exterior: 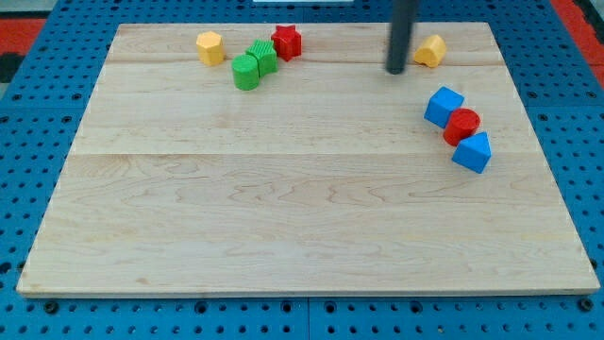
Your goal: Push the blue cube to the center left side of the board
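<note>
The blue cube [443,106] sits on the wooden board [283,208] at the view's right, upper part. A red cylinder [462,126] touches its lower right side, and a blue triangular block [473,152] touches the cylinder below. My tip [395,70] is at the view's top right, above and to the left of the blue cube, apart from it. A yellow block [431,50] lies just right of the tip.
At the view's top left are a yellow hexagonal block [209,47], a green cylinder [246,72], a green block [262,56] and a red star-shaped block [287,42], close together. Blue pegboard surrounds the board.
</note>
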You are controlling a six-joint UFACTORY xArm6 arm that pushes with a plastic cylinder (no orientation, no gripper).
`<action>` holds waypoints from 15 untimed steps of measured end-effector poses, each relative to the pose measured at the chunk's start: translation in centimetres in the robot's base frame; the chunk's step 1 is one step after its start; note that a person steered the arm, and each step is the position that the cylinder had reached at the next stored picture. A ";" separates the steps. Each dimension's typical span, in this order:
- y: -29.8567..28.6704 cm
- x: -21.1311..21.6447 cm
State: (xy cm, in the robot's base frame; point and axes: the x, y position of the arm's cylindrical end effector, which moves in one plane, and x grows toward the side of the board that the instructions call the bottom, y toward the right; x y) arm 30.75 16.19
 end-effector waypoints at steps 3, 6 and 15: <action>1.8 6.8; -6.6 14.3; -12.2 4.8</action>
State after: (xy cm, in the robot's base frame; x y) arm 35.57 4.00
